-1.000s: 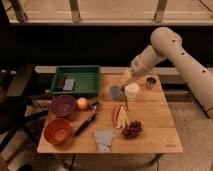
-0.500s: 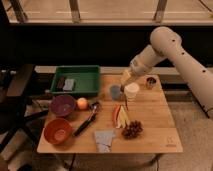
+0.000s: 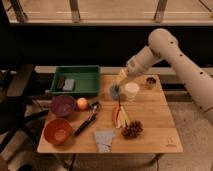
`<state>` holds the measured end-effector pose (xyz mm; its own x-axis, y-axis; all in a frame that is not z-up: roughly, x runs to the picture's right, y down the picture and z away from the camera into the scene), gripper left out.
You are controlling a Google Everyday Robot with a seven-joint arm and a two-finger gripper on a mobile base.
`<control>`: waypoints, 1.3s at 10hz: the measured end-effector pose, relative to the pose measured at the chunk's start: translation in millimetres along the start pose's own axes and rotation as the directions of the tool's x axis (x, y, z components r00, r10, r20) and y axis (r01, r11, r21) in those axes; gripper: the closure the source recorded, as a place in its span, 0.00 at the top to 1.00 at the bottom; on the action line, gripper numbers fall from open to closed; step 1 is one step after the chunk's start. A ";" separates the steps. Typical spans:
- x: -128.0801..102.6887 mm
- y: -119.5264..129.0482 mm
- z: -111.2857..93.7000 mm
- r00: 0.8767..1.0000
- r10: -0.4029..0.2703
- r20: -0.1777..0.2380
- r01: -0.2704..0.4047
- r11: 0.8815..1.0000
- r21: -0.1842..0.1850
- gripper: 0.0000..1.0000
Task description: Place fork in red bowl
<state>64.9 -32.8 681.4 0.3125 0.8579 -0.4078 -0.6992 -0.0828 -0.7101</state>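
Gripper: closed, holding the fork, well above the rear middle of table, just beside white cup. Fork: slim pale sliver, hard to make out, held in the gripper, hanging down. Red bowl: front corner at the view's left, well apart from both. Judged next: stay closed, carry left.

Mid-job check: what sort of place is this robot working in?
Likely a lab or office test area: a light wooden table staged with an orange-red round bowl and green plastic bin, window panes behind. The gripper is over the table's rear, beside a white cup.
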 end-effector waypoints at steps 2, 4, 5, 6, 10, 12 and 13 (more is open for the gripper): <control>-9.3 34.9 19.8 0.999 -0.040 0.023 0.041 0.997 -0.068 0.00; -14.9 81.9 44.9 0.992 -0.114 0.043 0.120 0.982 -0.146 0.00; -15.8 106.8 59.1 0.986 -0.158 0.052 0.166 0.967 -0.193 0.00; -15.1 128.7 73.5 0.979 -0.199 0.054 0.206 0.949 -0.237 0.00; -9.1 171.7 108.4 0.960 -0.278 0.030 0.271 0.899 -0.344 0.00; -9.3 172.0 108.9 0.960 -0.279 0.030 0.271 0.899 -0.344 0.00; -9.3 171.2 108.3 0.960 -0.277 0.031 0.271 0.899 -0.344 0.00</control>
<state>-127.4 0.0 625.8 0.4742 0.8624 -0.1772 -0.3232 -0.0167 -0.9462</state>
